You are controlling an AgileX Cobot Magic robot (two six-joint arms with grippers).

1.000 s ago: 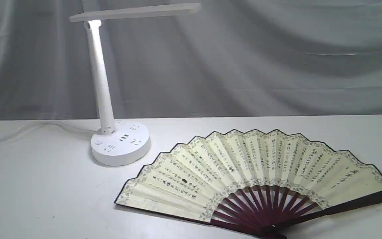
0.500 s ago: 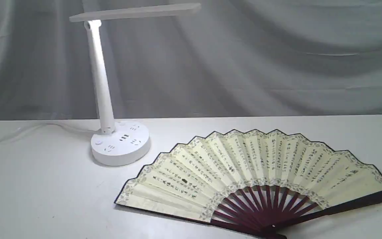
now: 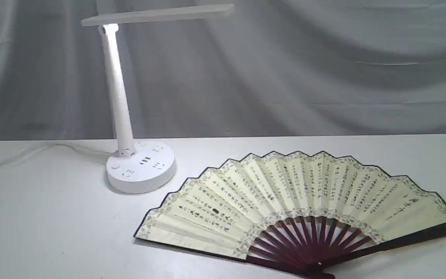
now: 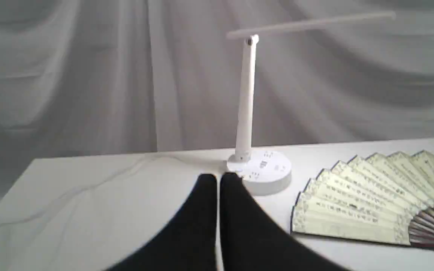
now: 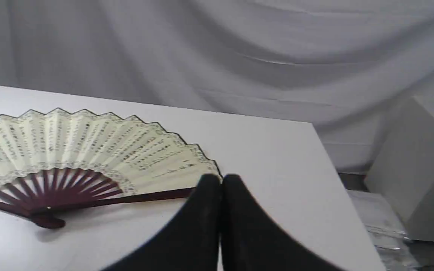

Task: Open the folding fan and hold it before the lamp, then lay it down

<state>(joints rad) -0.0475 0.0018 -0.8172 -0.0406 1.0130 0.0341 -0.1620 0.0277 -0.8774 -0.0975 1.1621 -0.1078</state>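
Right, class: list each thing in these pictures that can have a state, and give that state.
folding fan: spread fully open, lying flat on the table, unheld.
lamp: standing upright, head level.
left gripper: shut, empty.
right gripper: shut, empty.

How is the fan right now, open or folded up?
Open. The folding fan lies flat on the table, with its pleats spread in a wide arc and all its writing showing.

Cream folding fan (image 3: 285,193) with black calligraphy, maroon ribs; white lamp (image 3: 139,166).
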